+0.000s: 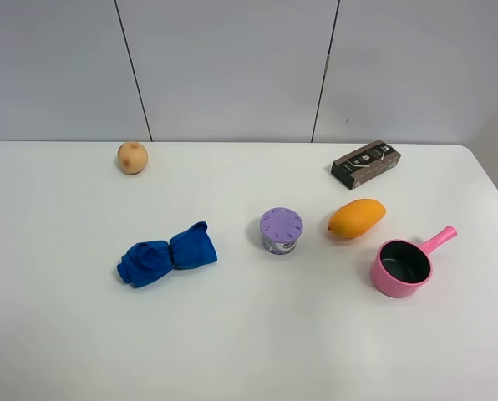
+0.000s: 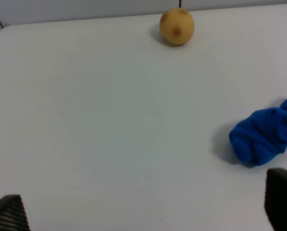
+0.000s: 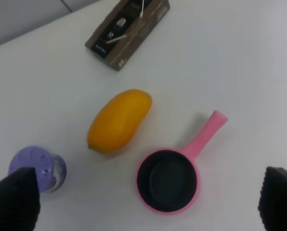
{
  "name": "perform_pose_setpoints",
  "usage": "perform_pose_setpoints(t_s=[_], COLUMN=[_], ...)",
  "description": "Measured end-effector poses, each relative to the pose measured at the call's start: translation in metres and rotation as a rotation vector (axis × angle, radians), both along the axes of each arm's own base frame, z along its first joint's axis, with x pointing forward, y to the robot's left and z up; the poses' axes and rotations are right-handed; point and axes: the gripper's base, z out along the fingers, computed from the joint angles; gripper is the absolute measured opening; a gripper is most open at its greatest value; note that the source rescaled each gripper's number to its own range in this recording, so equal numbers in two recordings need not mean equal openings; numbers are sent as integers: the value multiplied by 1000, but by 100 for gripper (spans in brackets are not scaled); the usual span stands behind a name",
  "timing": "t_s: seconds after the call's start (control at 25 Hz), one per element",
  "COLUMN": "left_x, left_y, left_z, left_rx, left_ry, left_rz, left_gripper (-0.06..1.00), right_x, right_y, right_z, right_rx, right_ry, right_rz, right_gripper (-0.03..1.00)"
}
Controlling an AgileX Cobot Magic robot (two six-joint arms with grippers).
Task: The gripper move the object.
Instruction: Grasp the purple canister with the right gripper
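The object, a small squat round container (image 1: 281, 230) with a lilac slotted lid and a white-and-purple side, stands upright near the middle of the white table (image 1: 249, 351). It also shows in the right wrist view (image 3: 42, 166), next to one black fingertip. My right gripper (image 3: 146, 202) is open and empty, held high, with the pink saucepan in its wrist view. My left gripper (image 2: 143, 211) is open and empty, above bare table on the left side. Neither arm shows in the exterior high view.
An orange mango (image 1: 357, 217) and a pink saucepan (image 1: 403, 266) lie right of the container. A dark box (image 1: 366, 164) sits at the back right. A blue cloth bundle (image 1: 167, 254) lies left of the container, and a round yellow-brown fruit (image 1: 133, 157) at the back left.
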Motion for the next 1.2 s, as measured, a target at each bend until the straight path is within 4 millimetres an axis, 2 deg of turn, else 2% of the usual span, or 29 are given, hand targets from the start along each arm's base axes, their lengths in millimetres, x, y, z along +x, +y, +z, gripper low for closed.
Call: perform_pose_setpoints(t_s=[0.4,0.72,1.0,1.2], left_x=[0,0,0,0], left_y=[0,0,0,0], left_z=[0,0,0,0], left_rx=[-1,0,0,-1], left_ry=[0,0,0,0], left_rz=[1,0,0,0], left_gripper=[100,100,100,100], right_x=[53,85,96,97], right_y=[2,8,10,9], right_z=[-32,-46,-45,-44], right_rx=[-1,-5,-113,-144], right_ry=[104,41,-51,-66], right_rz=[129,276,416,443], right_gripper=[64,64,64,64])
